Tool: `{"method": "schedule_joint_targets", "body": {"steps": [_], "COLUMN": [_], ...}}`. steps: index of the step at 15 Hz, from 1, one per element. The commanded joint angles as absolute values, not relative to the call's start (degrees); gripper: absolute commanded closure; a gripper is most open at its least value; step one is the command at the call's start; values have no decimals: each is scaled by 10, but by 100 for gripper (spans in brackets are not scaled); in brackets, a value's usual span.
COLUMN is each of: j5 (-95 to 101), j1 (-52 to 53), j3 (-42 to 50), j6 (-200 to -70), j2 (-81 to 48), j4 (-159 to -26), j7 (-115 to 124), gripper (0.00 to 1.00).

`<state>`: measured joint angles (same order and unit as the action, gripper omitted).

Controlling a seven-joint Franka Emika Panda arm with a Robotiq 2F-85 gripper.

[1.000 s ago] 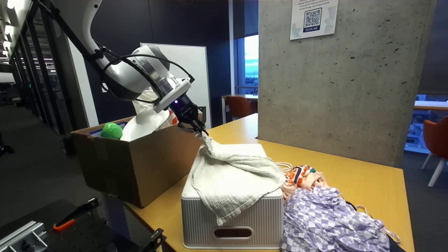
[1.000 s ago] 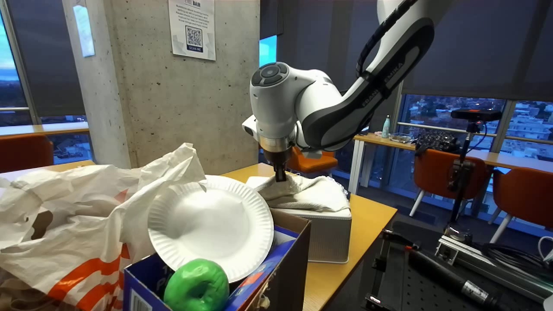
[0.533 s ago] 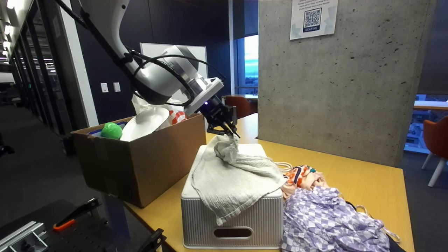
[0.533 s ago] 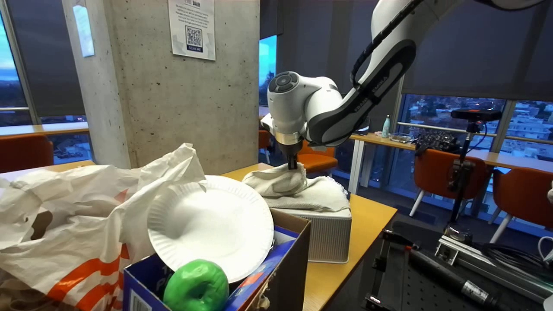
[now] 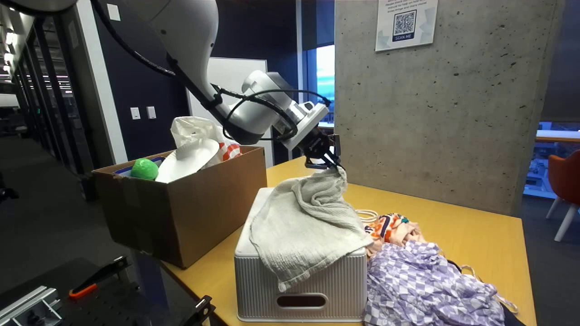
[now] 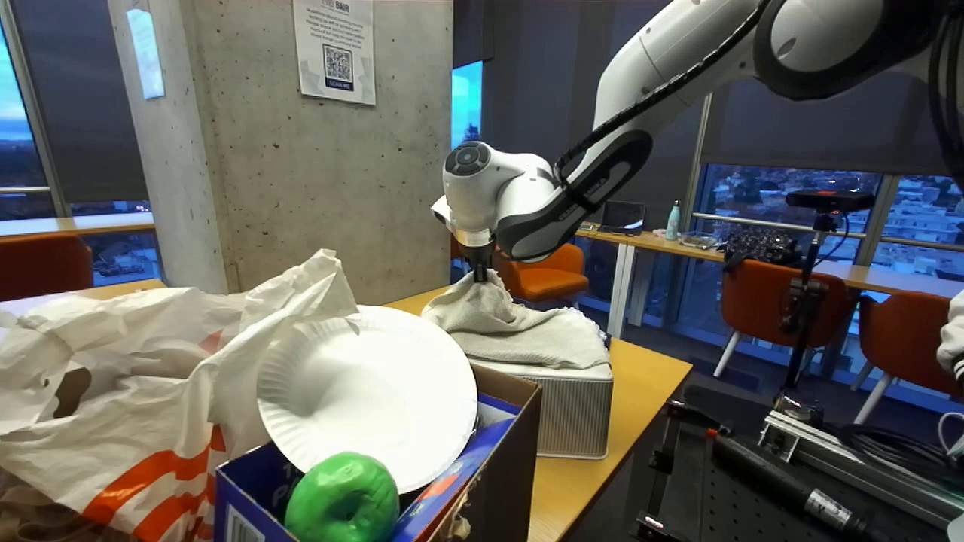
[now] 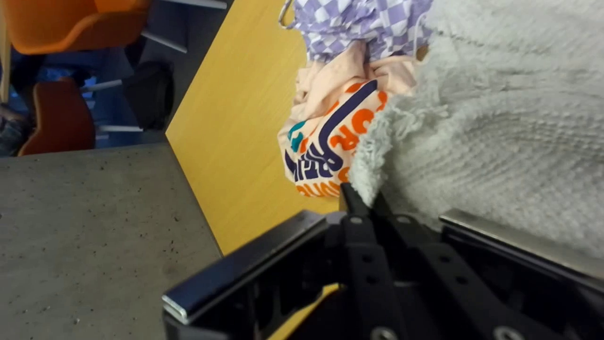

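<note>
Concrete, speckled with small pits, makes up the pillar [image 5: 435,127] along the far side of a yellow wooden desk [image 5: 466,222]; a poster [image 5: 406,22] with a QR code hangs on it, and an orange chair [image 5: 566,181] stands beyond the desk's right edge in an exterior view. Close to the desk's left edge in that view sits a pale ribbed crate [image 5: 254,290] with a handle slot in its near wall.

Draped over the crate's flat top is a cream towel [image 5: 308,231]. One corner of it hangs over the top's near edge, its tip just above the left end of the slot. At the far right corner of the top the towel rises in a peak, and there the jaws are closed on it: the wrist view shows its frayed hem pinched between the tips.

To the crate's right lie a peach cloth [image 5: 405,233] with bold lettering and, nearer the desk's near right corner, a purple checkered cloth [image 5: 430,285]. Left of the crate, at the desk's left edge, a cardboard box [image 5: 213,217] holds a paper plate [image 6: 369,399], a green ring-shaped thing [image 6: 343,497], a blue carton [image 6: 241,478] and a crumpled white bag [image 6: 226,339] with orange print.
</note>
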<state>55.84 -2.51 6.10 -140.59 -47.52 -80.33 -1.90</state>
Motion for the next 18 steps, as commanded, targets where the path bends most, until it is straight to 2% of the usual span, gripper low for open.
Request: {"method": "schedule_joint_targets", "body": {"steps": [1, 4, 10, 12, 13, 14, 15, 18], "j5": [541, 534, 536, 538, 537, 536, 537, 540], "j1": [-28, -22, -12, -8, -6, -5, -2, -2], "j3": [59, 52, 55, 58, 59, 60, 63, 71], "j6": [-1407, -1412, -1446, -1455, -1454, -1450, -1445, -1438], "j2": [-562, -598, -620, -616, -609, -595, -581, -507], "j4": [-661, -594, -569, -579, -589, -607, -622, -696], "j7": [-92, -121, -131, -125, -118, -109, -101, -86], "gripper": [99, 99, 99, 86, 66, 65, 60, 39]}}
